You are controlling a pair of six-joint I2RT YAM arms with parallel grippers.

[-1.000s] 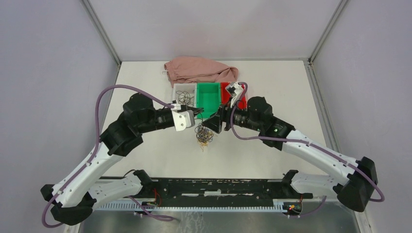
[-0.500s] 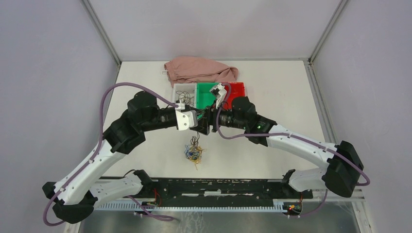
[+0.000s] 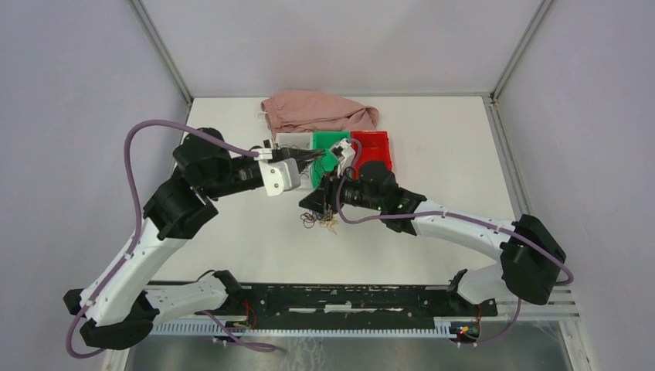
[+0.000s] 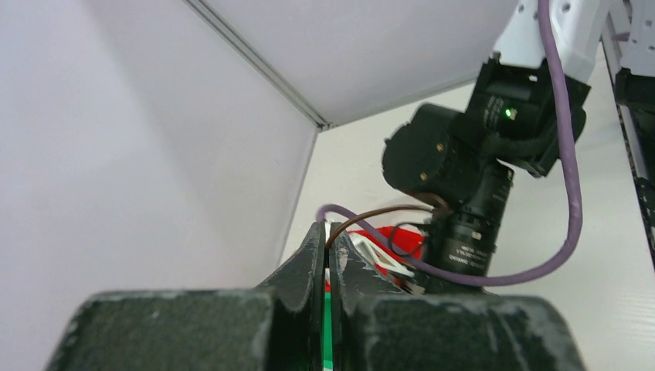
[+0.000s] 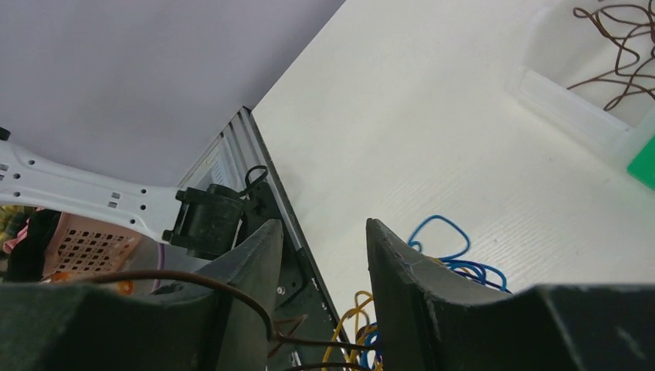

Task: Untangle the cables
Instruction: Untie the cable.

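The cables (image 3: 320, 222) hang as a small tangle of dark, yellow and blue wires above the white table (image 3: 232, 232), in front of the bins. My left gripper (image 3: 315, 155) is raised near the green bin and is shut on one brown wire (image 4: 378, 212), which runs across to the right arm's wrist. In the left wrist view its jaws (image 4: 327, 229) pinch that wire at the tips. My right gripper (image 3: 310, 205) hovers just over the tangle with its jaws apart (image 5: 323, 232). A brown wire (image 5: 232, 290) crosses low between its fingers, with yellow (image 5: 351, 309) and blue (image 5: 440, 229) loops beneath.
Three bins stand in a row behind the tangle: clear (image 3: 290, 141) with brown wires (image 5: 618, 46) in it, green (image 3: 330, 144) and red (image 3: 372, 147). A pink cloth (image 3: 318, 111) lies behind them. The black base rail (image 3: 340, 297) runs along the near edge.
The left gripper has risen with its brown wire. The right gripper has moved left and down over the tangle, and its jaws have narrowed. The tangle has shifted above the table.
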